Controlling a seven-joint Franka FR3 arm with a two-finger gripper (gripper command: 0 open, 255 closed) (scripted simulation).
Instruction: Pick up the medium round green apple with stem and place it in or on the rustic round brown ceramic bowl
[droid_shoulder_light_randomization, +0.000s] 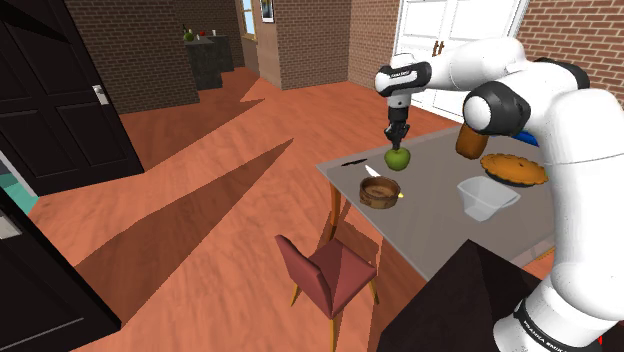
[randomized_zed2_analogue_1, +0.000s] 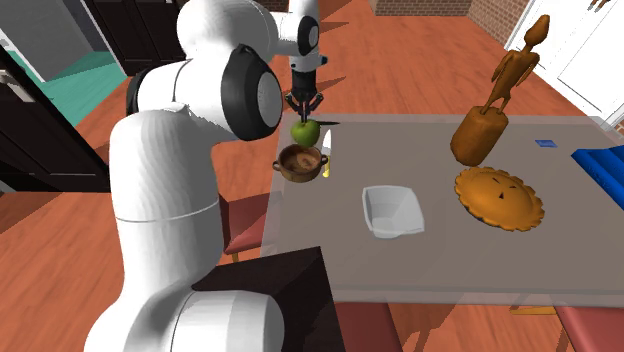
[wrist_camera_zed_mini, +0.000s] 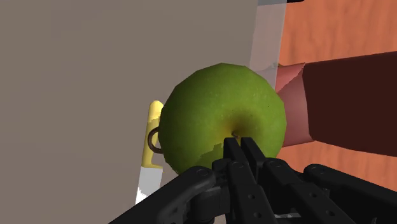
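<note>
Green apple (droid_shoulder_light_randomization: 398, 158) in fingers (wrist_camera_zed_mini: 230, 156), above brown bowl (droid_shoulder_light_randomization: 381, 190)

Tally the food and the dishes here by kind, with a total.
Apples: 1, the green apple in the claw
Pies: 1, the pie
Bowls: 1, the brown bowl
Tubs: 1, the white tub
Total: 4

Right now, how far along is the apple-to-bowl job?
Done: the apple is grasped and looks lifted off the table, with the gripper shut at its stem end. In hand: the carry, with the apple hanging close above the bowl, apparently over its rim. Left: lower and release; the apple is not in the bowl yet.
</note>
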